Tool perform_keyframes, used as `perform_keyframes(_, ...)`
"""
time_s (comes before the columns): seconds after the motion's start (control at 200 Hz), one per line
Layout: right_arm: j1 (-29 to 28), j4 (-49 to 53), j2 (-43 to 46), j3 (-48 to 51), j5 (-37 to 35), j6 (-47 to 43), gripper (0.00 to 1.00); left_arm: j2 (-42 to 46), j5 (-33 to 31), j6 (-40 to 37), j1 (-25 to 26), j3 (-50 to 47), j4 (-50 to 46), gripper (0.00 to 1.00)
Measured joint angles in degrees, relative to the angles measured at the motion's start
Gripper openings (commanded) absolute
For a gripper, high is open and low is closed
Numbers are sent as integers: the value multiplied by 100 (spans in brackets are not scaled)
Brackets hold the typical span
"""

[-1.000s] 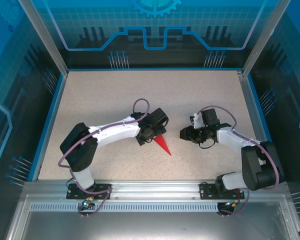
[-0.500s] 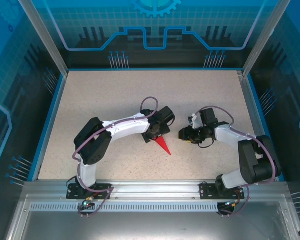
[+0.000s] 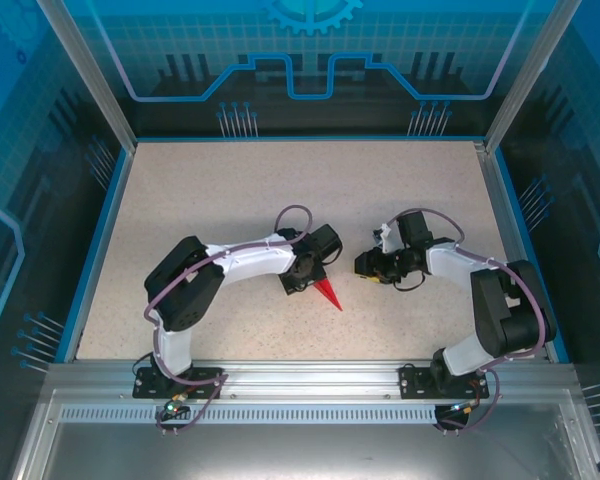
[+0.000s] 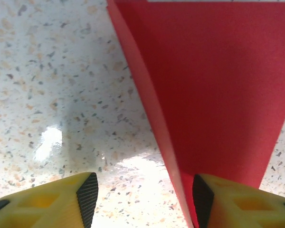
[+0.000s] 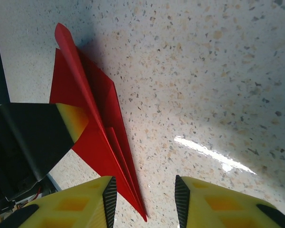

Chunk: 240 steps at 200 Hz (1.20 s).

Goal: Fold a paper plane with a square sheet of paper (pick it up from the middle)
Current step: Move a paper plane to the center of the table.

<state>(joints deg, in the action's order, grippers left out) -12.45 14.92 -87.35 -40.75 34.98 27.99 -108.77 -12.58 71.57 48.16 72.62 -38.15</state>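
Observation:
The paper plane [image 3: 329, 293], a slim bright red dart, lies flat on the speckled table near the middle, its sharp tip toward the front. My left gripper [image 3: 308, 272] sits low over its wide end. In the left wrist view the red paper [image 4: 213, 85] runs down beside the right pad [image 4: 202, 199], and the left gripper [image 4: 145, 202] is open, with bare table filling most of the gap. My right gripper [image 3: 365, 265] hangs just right of the plane. It [image 5: 145, 202] is open over bare table, the folded plane [image 5: 92, 137] ending by its left pad [image 5: 109, 199].
The speckled table [image 3: 230, 200] is bordered by a blue rim [image 3: 98, 250] and transparent blue walls. The two grippers face each other, a hand's width apart. The left gripper's yellow fingertip [image 5: 71, 121] rests on the red paper in the right wrist view.
The left gripper's jaws have narrowed and its wrist has settled lower over the plane's wide end. The right gripper has edged slightly left. The plane has stayed in place.

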Motion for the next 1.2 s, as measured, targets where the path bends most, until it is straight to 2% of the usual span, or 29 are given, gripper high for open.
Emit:
perform_keyframes(0.09, -55, -2, -2, -22, -2, 2, 40, 216, 0, 2, 0, -238, 146, 51)
perform_keyframes(0.59, -553, 9, -151, -343, -44, -22, 42, 789, 48, 33, 0, -1093, 896, 8)
perform_keyframes(0.84, -892, 111, -557, -772, -39, -258, 46, 999, 68, 50, 0, -1471, 1215, 5)
perform_keyframes(1.055, -1303, 258, -911, -1145, -48, -483, 49, 1067, 85, 35, -2, -1547, 1351, 8)
perform_keyframes(1.2, -1486, 409, -955, -1241, -258, -612, 52, 1104, 85, 7, -4, -1547, 1421, 8)
